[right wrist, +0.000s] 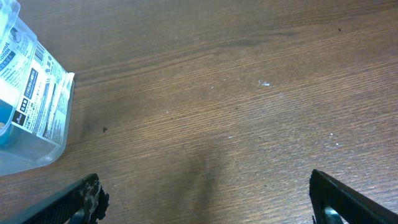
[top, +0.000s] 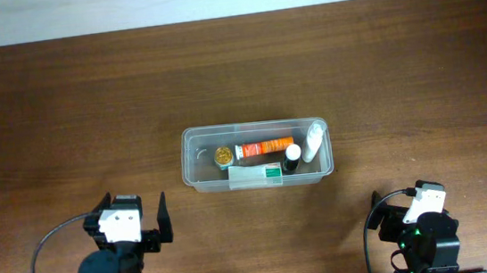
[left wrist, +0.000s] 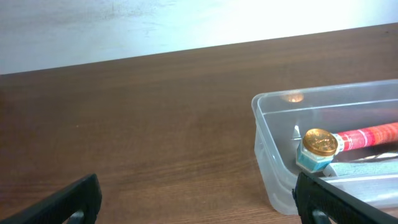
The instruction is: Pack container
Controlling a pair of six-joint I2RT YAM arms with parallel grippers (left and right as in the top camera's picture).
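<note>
in the middle of the brown desk [top: 61,100], the overhead view shows the container [top: 194,164], a clear tub lying lengthwise, with everything else set inside it or near it. inside it, a gold-capped jar [top: 223,155] sits near the left end, an orange tube [top: 265,146] lies just right of the jar, a white bottle [top: 315,138] leans at the right end, a small white-capped black bottle lies between tube and bottle, and a green and white box [top: 256,176] lies along the near wall.

only the overhead view shows both arms at once, near the desk's front edge: the left gripper [top: 134,211] below the container's left end, the right gripper [right wrist: 214,205] below and beyond its right end, both well apart from the tub.

the left wrist view adds what the overhead cannot: the jar's pale blue body under its gold cap, seen through the container's rounded left corner, and its own fingers [left wrist: 68,202] spread wide with bare desk between them.

the right wrist view catches only a corner of the container at its left edge, with a printed label [right wrist: 31,93] inside; its own fingers are likewise spread apart, pinching nothing.
</note>
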